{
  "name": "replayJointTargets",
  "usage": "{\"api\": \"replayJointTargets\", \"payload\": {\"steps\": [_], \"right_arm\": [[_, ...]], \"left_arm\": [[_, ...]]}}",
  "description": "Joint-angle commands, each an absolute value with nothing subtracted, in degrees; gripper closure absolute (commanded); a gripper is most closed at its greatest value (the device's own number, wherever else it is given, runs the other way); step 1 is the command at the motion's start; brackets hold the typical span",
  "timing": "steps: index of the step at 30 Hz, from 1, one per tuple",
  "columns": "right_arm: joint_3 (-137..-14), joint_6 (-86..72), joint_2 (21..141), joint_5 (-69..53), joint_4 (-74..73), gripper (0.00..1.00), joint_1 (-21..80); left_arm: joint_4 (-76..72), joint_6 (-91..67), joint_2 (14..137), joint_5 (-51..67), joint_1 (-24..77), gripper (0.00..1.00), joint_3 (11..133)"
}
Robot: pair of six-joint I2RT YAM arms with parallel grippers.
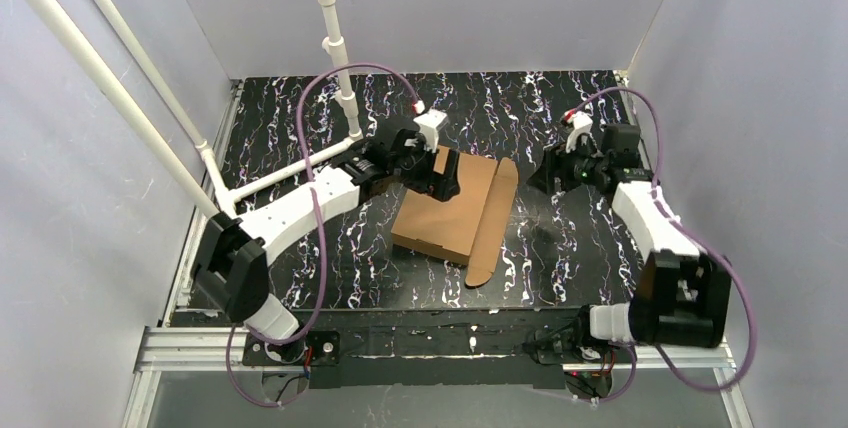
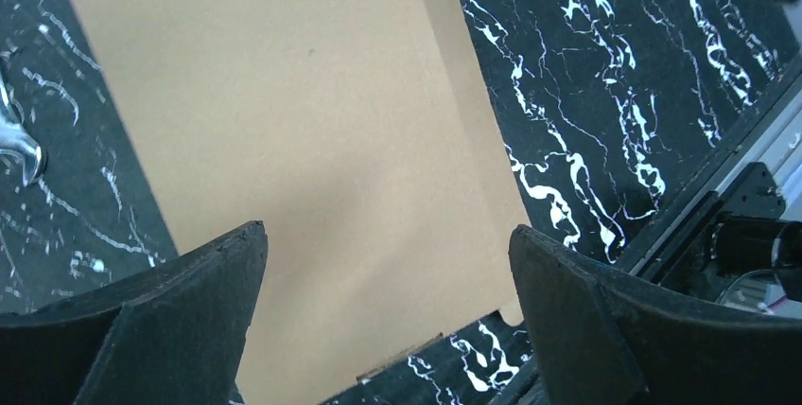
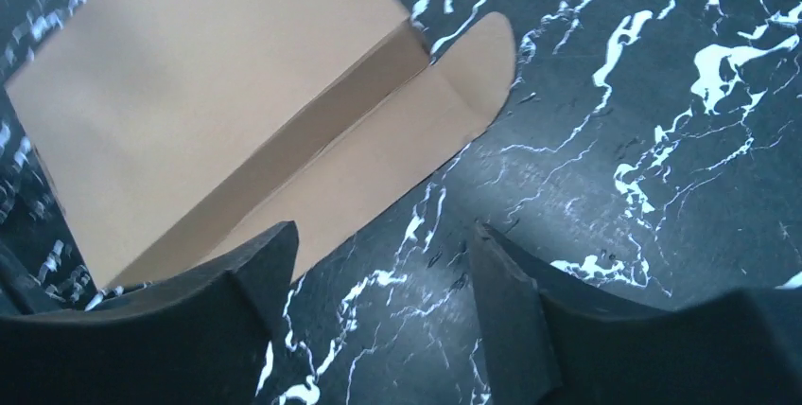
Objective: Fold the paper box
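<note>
Top external view shows the paper box (image 1: 445,213) lying in the middle of the desk (image 1: 580,248), its broad panel flat on top and a long, round-ended flap (image 1: 492,218) splayed out along its right side. The left gripper (image 1: 440,178) hangs over the box's far half, probably so it can press the panel down while the other side is worked. The right gripper (image 1: 548,170) sits to the right of the flap and apart from it, seemingly lined up to get under that loose flap and tuck it in.

From above, neither pair of fingers can be read. The left wrist view settles its side: the fingers (image 2: 170,320) are spread wide with nothing between them, and plain cardboard lies below. The right wrist view shows its fingers (image 3: 586,329) also parted and empty, over bare desk. It also reveals what the overhead view hides: a shadowed gap between panel and flap, so the flap is not yet tucked.
</note>
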State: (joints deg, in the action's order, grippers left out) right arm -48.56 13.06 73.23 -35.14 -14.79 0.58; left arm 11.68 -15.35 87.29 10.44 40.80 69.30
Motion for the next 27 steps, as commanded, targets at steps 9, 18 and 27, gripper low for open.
{"api": "replayJointTargets", "payload": {"steps": [9,18,27], "right_arm": [[-70.7,10.8,109.1,-51.2,-14.2,0.18,-4.1],[-77.2,14.2,117.1,-52.1,-13.8,0.21,-2.7],[-77.1,12.0,120.1,-51.9,-11.1,0.31,-1.9]], "left_arm": [[17.3,-15.8,82.2,-4.8,42.8,0.02,63.2],[11.3,-21.4,72.6,8.3,34.8,0.02,53.2],[7.8,-23.4,72.6,14.6,33.2,0.02,53.2]]}}
